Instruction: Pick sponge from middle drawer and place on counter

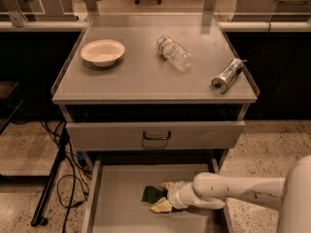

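The dark green sponge (151,194) lies flat on the floor of the pulled-out middle drawer (119,198), near its centre. My gripper (163,196) reaches into the drawer from the right on a white arm. It is open, with its pale fingertips (161,207) spread on either side of the sponge's right end. Whether they touch the sponge, I cannot tell. The counter (146,76) is the grey cabinet top above.
On the counter are a white bowl (102,52) at the left, a clear plastic bottle (174,53) lying in the middle and a metal can (227,75) lying at the right. A shut drawer front with a dark handle (156,136) sits above the open drawer. Cables and a stand (51,183) are on the floor to the left.
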